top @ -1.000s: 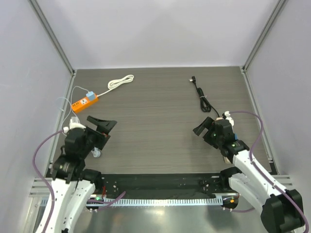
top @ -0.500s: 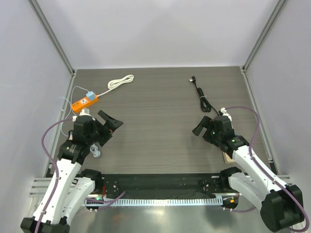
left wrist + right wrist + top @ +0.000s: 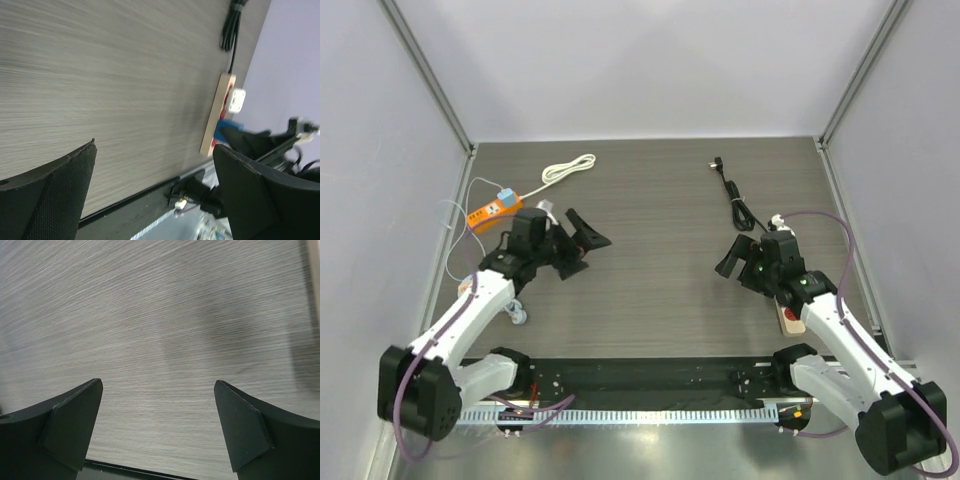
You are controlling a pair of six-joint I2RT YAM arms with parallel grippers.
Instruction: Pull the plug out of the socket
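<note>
**A:** Start at the left. What's plugged in where?

**B:** An orange power strip (image 3: 493, 210) lies near the left edge of the table (image 3: 650, 290). Its long axis runs diagonally, near-left to far-right. A blue plug (image 3: 507, 195) sits in it towards the far-right end, and a coiled white cord (image 3: 570, 168) lies beyond that end.

**A:** And the left gripper?

**B:** The left gripper (image 3: 590, 254) hangs just right of the orange strip, apart from it and pointing right. Its fingers (image 3: 55, 195) are spread wide, with only bare table between them. It grasps nothing and touches nothing.

**A:** Moving right?

**B:** A black cable (image 3: 735, 200) runs from the far side towards the near right. The right gripper (image 3: 732, 258) hovers beside its near end. Its fingers (image 3: 250, 430) are also fully spread, holding nothing, with plain tabletop beneath.

**A:** Anything past that?

**B:** A tan power strip (image 3: 216, 120) lies by the right edge, mostly under the right forearm from above. The left wrist view shows its long axis running far to near, with the black cable entering its far end. A white plug (image 3: 237, 100) stands in it near that end, and something blue (image 3: 227, 127) sits further along, partly hidden.

**A:** Which plug is the one to pull?

**B:** I can't tell. Both are seated in their strips, and neither gripper is touching them.
</note>
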